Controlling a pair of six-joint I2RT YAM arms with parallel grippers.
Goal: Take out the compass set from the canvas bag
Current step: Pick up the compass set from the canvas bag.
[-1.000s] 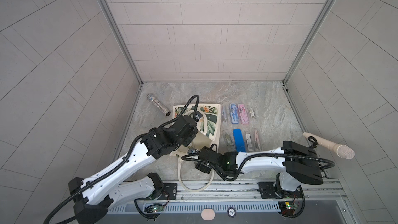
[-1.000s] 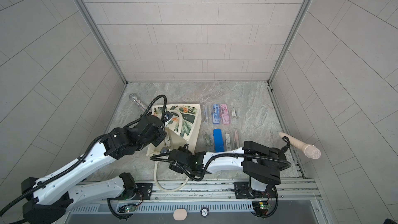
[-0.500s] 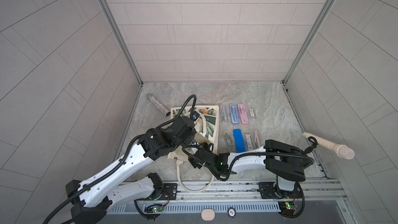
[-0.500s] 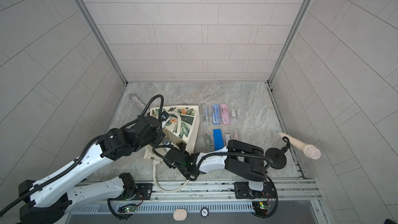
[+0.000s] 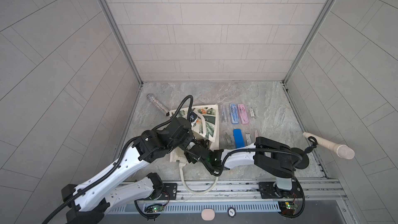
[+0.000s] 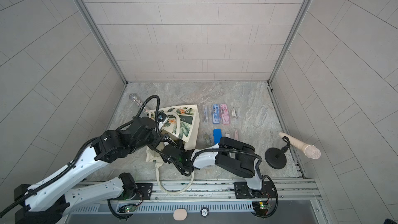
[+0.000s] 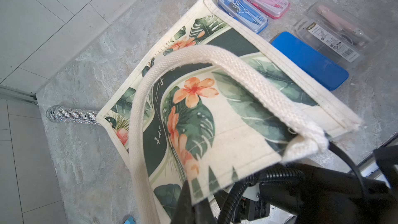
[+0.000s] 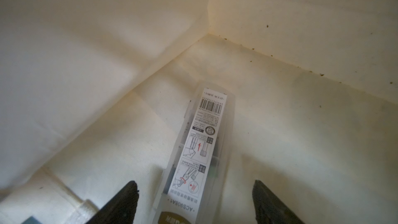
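Note:
The cream canvas bag (image 5: 207,123) (image 6: 185,126) with its leaf and flower print lies on the stone floor. My left gripper (image 7: 192,206) is shut on the top edge of the canvas bag (image 7: 226,147) and holds the mouth up. My right gripper (image 8: 193,187) is inside the bag, open. A clear-cased compass set (image 8: 207,134) with a white barcode label lies on the bag's inner cloth between the right fingertips (image 8: 129,192), touching neither. In both top views the right wrist (image 5: 201,147) (image 6: 174,150) sits in the bag's mouth, its fingers hidden by cloth.
Several other cased sets lie in rows right of the bag, among them a blue one (image 5: 234,114), a pink one (image 5: 243,114) and a closed blue case (image 5: 238,137). A glitter microphone (image 5: 156,104) lies behind the bag. A beige microphone (image 5: 329,147) on a stand is at right. One handle loop (image 5: 199,183) hangs over the front rail.
My right arm has pushed forward from over the bag's front edge deeper into its mouth, and its jaws have widened. The left gripper keeps hold of the raised edge.

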